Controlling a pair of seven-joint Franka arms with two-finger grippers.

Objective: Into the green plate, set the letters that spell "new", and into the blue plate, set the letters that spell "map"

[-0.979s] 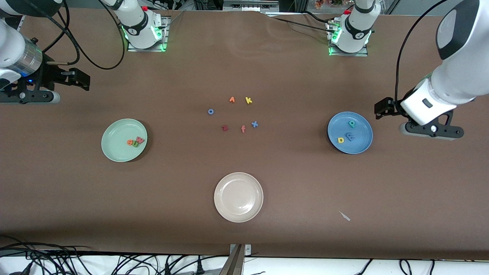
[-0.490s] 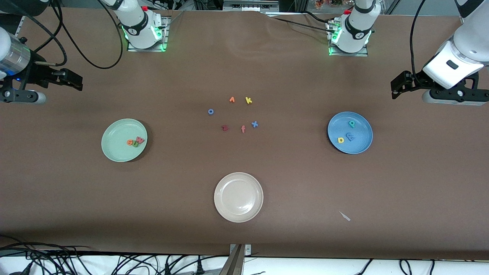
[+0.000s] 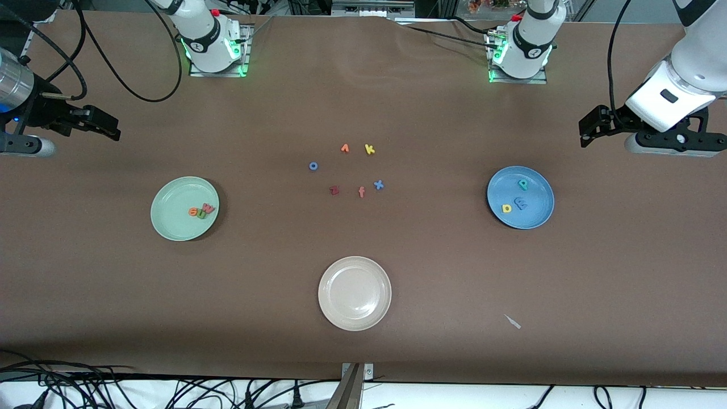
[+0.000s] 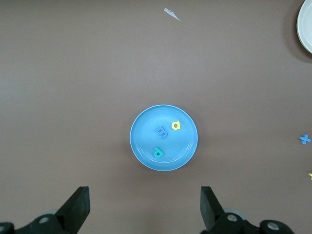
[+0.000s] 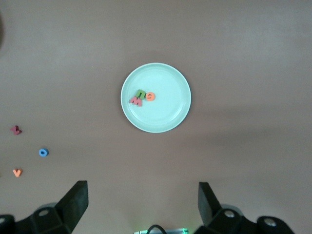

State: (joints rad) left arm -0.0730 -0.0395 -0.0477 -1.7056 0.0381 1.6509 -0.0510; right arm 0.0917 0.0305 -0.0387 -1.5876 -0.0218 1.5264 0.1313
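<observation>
The green plate (image 3: 184, 208) sits toward the right arm's end of the bench and holds 3 letters bunched close together: the green n (image 5: 140, 93), the orange e (image 5: 150, 96) and the pink w (image 5: 136, 101). The blue plate (image 3: 520, 197) sits toward the left arm's end and holds its own 3, a little apart from each other: the blue m (image 4: 161, 131), the yellow a (image 4: 176, 126) and the teal p (image 4: 158, 152). By the look of it both words are sorted and no pick is left. The right gripper (image 3: 108, 126) hangs over bare bench near the edge at its end, fingers spread and holding nothing; the green plate lies nearer the front camera than the spot below it. The left gripper (image 3: 590, 128) hangs over bare bench at its own end, fingers spread wide and empty, and the blue plate likewise lies nearer the camera than the spot below it. Each arm is closest to its own plate. The leftover letters (image 3: 352, 169) cluster mid-bench between the plates, well apart from both, and a white plate (image 3: 354, 293) sits empty nearest the camera. There is plenty of open bench around each plate.
</observation>
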